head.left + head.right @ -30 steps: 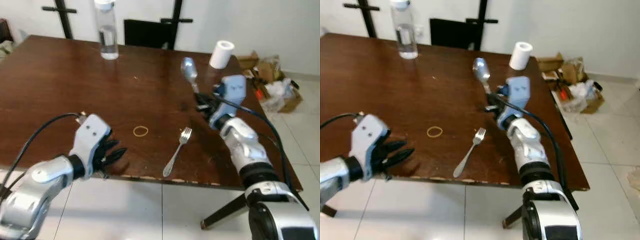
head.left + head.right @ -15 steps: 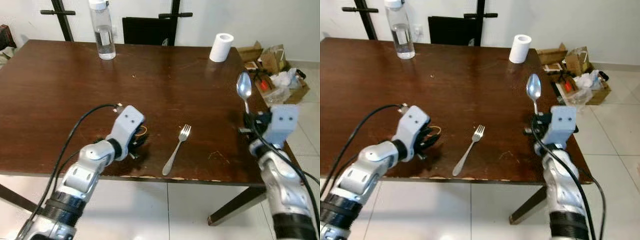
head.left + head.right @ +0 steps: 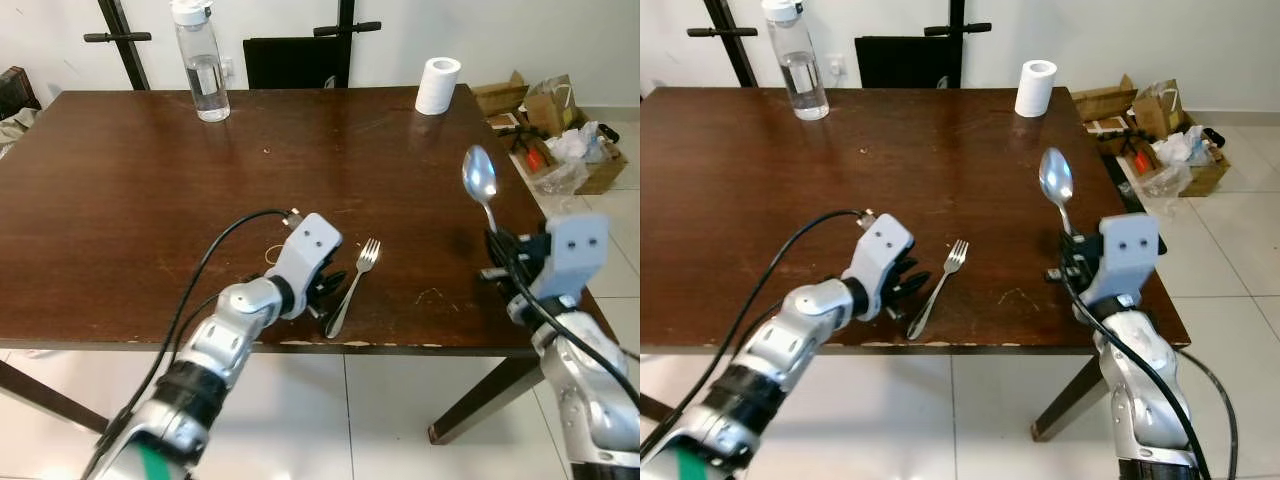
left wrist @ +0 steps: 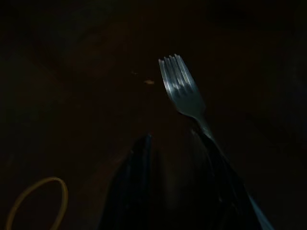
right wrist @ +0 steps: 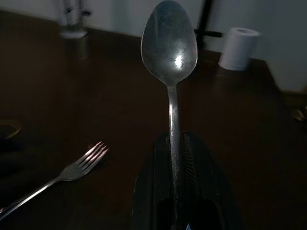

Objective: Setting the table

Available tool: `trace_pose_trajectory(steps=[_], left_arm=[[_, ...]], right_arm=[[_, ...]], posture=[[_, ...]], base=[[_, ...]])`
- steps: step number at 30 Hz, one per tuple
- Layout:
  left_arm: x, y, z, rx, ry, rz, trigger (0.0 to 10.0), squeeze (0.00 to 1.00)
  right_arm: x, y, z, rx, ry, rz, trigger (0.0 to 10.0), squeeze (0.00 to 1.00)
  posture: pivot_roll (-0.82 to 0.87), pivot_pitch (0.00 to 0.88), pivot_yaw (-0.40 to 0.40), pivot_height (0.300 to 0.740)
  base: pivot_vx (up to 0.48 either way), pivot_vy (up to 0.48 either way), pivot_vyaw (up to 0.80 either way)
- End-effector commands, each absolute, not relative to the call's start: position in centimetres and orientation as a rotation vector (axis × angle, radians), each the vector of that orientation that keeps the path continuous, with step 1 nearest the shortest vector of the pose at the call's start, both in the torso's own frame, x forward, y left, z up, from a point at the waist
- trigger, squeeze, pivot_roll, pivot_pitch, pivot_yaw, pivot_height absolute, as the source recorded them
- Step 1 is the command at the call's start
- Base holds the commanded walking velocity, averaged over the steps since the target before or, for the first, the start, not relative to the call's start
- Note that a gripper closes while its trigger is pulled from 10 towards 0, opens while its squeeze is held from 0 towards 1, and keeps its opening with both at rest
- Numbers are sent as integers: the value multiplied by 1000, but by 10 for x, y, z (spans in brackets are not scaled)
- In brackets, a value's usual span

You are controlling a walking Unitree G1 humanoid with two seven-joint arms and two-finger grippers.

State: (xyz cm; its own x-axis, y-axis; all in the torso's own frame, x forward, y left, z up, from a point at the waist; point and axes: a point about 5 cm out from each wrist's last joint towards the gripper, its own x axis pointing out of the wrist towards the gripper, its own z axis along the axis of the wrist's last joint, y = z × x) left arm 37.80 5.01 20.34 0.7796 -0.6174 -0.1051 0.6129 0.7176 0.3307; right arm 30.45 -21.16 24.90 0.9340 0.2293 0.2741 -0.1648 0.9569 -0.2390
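So on the left side, the left arm reaches in over the near edge of the dark wood worktop (image 3: 120, 200), bent at the elbow, with a black cable looping over it. The left end effector (image 3: 328, 290) is down low at the worktop surface, right at the handle end of the fork (image 3: 350, 287). In the left wrist view its two black fingers (image 4: 139, 187) sit a little apart with the fork's handle running alongside one of them, so it looks open, not clamped on anything. There's a yellow rubber band (image 4: 36, 203) lying just beside it.

The fork is plain silver metal, lying flat near the middle of the near edge, tines pointing toward the far edge, handle angled back toward the near one.

Over at the right edge, the right arm is raised, forearm upright, and the right end effector (image 3: 1072, 262) is closed on the spoon (image 3: 1056, 188) handle. The spoon is held about level, shiny bowl toward the far edge, well above the worktop.

Far edge has a clear water bottle (image 3: 198, 60) and a white paper roll (image 3: 437, 85).
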Motion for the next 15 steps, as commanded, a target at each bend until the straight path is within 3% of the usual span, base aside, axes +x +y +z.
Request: trace_pose_trajectory(steps=[1,10,15], left_arm=[[380,48,195,377,20,-671,10000,0],[387,26,205,361,15,-713,10000,0],[388,17,206,358,32,-740,10000,0]], right_arm=[[299,-212,237,-270,-232,232,10000,0],[272,-213,224,-327,-136,447,10000,0],[271,-222,224,-295,-134,403,10000,0]], posture=[[-7,268,141,740],[-9,289,167,740],[-8,295,177,740]], base=[[0,0,0],[0,0,0],[0,0,0]])
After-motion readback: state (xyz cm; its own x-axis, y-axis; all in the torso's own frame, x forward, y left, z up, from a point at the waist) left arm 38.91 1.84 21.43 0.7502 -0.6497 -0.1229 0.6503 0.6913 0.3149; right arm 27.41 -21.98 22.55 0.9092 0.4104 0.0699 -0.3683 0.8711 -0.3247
